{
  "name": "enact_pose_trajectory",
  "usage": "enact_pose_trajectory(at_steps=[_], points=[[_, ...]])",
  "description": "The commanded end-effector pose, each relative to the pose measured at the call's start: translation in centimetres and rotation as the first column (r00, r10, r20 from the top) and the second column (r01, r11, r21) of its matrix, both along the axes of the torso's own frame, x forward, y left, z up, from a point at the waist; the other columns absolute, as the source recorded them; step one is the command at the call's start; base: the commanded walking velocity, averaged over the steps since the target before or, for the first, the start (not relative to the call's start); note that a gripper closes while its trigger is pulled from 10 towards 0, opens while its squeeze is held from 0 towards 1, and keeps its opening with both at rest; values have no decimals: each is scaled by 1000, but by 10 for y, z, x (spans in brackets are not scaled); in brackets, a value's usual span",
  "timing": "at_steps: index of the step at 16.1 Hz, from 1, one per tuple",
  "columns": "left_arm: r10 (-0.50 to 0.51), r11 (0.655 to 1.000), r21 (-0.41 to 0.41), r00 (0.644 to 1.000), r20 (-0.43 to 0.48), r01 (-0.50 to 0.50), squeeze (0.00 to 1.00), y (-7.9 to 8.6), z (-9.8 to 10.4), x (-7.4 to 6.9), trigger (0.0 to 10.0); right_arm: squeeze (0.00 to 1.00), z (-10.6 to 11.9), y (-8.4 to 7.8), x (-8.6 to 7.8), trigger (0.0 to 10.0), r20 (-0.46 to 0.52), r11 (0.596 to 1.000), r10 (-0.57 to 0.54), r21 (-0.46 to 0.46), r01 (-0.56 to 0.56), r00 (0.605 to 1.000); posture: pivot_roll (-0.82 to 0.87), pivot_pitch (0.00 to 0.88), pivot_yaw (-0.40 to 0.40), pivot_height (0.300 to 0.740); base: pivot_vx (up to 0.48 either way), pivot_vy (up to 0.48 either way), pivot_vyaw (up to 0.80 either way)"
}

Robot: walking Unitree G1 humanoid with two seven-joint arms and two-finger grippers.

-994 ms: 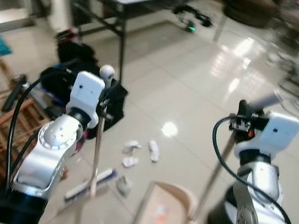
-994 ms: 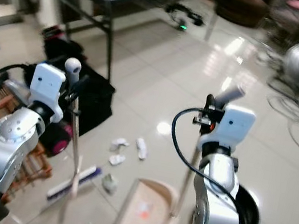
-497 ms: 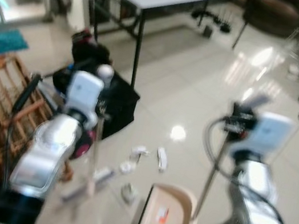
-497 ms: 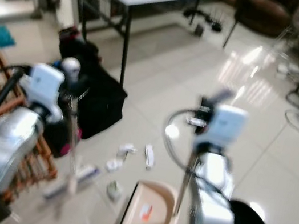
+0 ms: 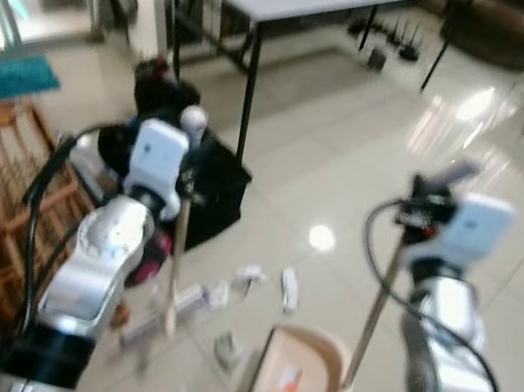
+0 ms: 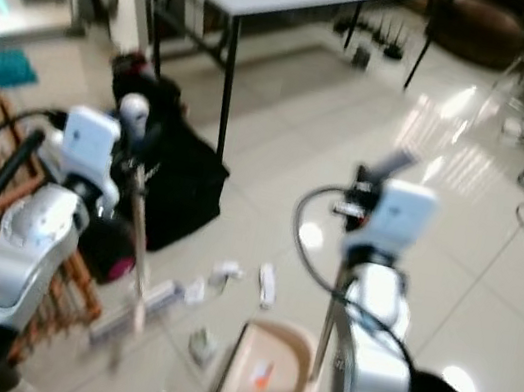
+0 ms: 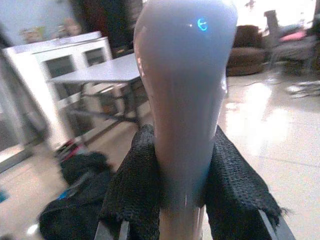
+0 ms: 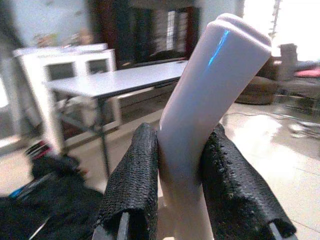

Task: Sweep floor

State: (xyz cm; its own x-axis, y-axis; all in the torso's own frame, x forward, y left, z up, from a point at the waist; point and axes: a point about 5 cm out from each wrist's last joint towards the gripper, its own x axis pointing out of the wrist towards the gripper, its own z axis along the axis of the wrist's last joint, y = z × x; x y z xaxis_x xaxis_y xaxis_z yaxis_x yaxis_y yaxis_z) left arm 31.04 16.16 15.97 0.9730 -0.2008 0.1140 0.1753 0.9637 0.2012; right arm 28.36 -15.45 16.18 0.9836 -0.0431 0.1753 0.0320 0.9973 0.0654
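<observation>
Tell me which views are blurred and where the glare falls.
Both eye views are motion-blurred, worst on the broom head; glare spots shine on the tiles. Wrist views: the broom handle and dustpan handle are sharp enough, background soft, windows blown out.

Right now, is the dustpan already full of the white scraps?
No, the dustpan holds hardly anything, and the white scraps lie on the floor beside it.

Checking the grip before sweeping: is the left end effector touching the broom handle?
Touching. The left wrist view shows both black fingers pressed against the broom handle, no gap on either side.
</observation>
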Motion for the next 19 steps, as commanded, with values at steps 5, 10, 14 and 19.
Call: enact_pose_trajectory(at_steps=[5,10,14,19], points=[[-7,1000,-18,998,59,8,0,-14,8,18,10000,0,-6,-15,8,10000,52,980,-109,-162,116,993,64,89,19,740,0,0,0],[7,995,-100,989,145,8,0,-27,14,33,10000,0,-10,-30,19,10000,109,988,-91,-118,104,990,79,151,-27,740,0,0,0],[-3,997,-72,991,137,13,0,-29,1,36,10000,0,-15,-20,33,10000,128,980,-14,-194,39,992,73,256,-18,740,0,0,0],[-2,995,-99,980,199,22,0,-30,-2,30,10000,0,-5,-23,47,10000,230,963,7,-262,55,973,72,331,-20,740,0,0,0]])
